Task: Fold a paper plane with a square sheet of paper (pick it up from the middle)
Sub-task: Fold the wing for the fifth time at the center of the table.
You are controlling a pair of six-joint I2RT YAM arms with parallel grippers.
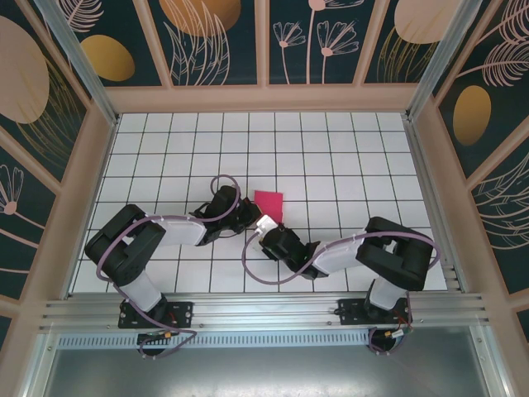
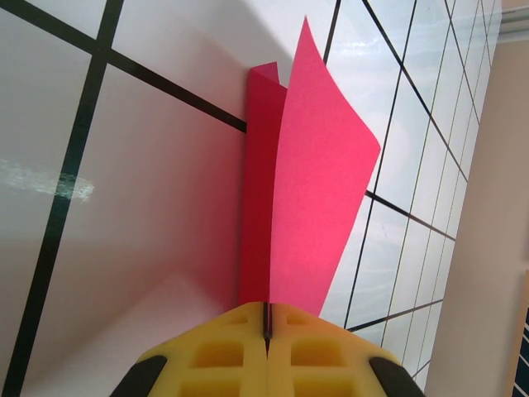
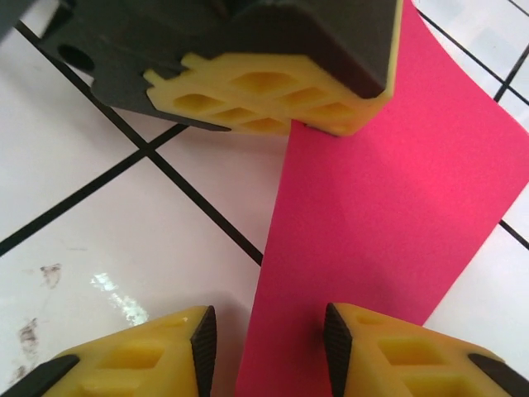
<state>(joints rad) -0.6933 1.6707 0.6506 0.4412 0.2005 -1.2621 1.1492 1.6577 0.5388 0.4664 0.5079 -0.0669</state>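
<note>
1. The square sheet of paper (image 2: 318, 198) is off the gridded table (image 1: 331, 165) near the middle of the workspace. It is doubled over on itself, with two layers standing up in front of my left wrist camera.
2. The left gripper (image 2: 266, 318) has its yellow pads pressed together, pinching the sheet at its near edge. One layer stands fairly straight and the other bows outward, so the halves are not lying flat against each other.
3. The right gripper (image 3: 269, 339) has its jaws spread, one finger on either side of the sheet's lower edge. I can't tell from this angle whether either pad is touching the paper, but nothing is clamped there.
4. I read this as the first half-fold: the sheet is bent double, but I see no sharp crease yet.
5. For the next move I'd want the loose layers brought edge to edge before anything is pressed. The right jaws would have to close squarely on both layers close to the left pinch.
6. The risk I'd watch is the bowed layer sliding out of line and setting a crooked crease.
</note>
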